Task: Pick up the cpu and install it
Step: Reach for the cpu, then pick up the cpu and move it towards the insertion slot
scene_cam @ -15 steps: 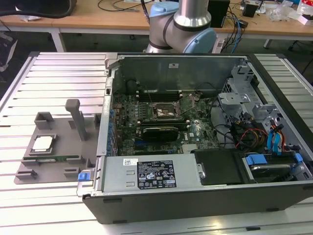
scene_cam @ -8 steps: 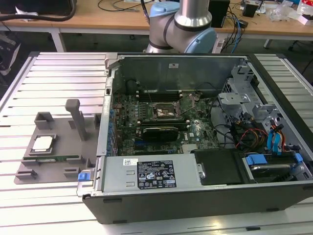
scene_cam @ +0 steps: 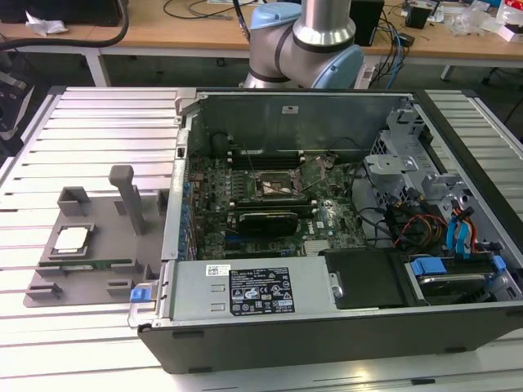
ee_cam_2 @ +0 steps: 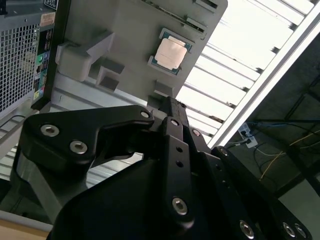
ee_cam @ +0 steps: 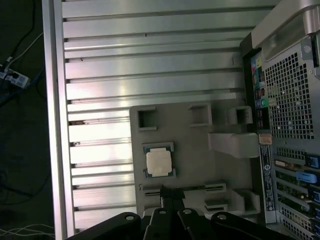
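The cpu (scene_cam: 72, 238) is a small silvery square lying flat in a recess of the grey fixture plate (scene_cam: 106, 237), at the exterior view's left, beside the open computer case (scene_cam: 327, 331). Both wrist views look down on the cpu (ee_cam: 159, 162) (ee_cam_2: 171, 51) in that plate (ee_cam: 195, 150) (ee_cam_2: 125, 45). My black gripper (ee_cam: 167, 194) (ee_cam_2: 168, 104) hangs well above the plate, its fingers shut together on nothing, tips near the plate's edge and short of the cpu. The black socket frame (scene_cam: 276, 186) sits mid-motherboard inside the case.
A long green memory stick (scene_cam: 98, 263) (ee_cam: 200, 188) lies in a slot of the plate beside the cpu. A grey post (scene_cam: 124, 192) stands up from the plate. The case wall (ee_cam: 290, 100), power supply (scene_cam: 253, 287) and drive cage (scene_cam: 458, 237) border the motherboard. The slatted table's edge (ee_cam: 50, 125) is close.
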Available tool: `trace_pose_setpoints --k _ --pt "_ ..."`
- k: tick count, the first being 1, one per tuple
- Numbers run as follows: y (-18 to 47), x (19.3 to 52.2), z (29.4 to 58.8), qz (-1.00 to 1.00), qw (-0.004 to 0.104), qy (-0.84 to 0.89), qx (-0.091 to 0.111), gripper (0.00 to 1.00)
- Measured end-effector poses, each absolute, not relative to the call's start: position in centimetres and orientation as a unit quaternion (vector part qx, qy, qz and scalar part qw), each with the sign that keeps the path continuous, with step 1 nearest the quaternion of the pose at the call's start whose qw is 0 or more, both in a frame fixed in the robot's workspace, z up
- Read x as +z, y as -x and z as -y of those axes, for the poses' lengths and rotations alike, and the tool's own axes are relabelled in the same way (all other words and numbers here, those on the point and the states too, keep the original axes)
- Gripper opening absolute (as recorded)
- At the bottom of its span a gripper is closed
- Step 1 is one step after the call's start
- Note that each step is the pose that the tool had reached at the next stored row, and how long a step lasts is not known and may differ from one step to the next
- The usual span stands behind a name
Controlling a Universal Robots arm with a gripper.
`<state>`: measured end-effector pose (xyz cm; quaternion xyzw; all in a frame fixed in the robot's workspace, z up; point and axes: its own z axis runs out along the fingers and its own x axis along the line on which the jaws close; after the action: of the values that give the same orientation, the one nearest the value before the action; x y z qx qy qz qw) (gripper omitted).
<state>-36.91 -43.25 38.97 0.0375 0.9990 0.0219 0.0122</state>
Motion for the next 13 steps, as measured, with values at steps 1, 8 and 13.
trace_pose_setpoints --k 1,8,13 --pt "36.91 38.97 43.26 -0.999 0.012 -0.037 0.022 0.11" --pt "36.91 38.97 43.27 -0.999 0.012 -0.037 0.022 0.11" --pt "36.91 38.97 43.28 -0.999 0.012 -0.037 0.022 0.11"
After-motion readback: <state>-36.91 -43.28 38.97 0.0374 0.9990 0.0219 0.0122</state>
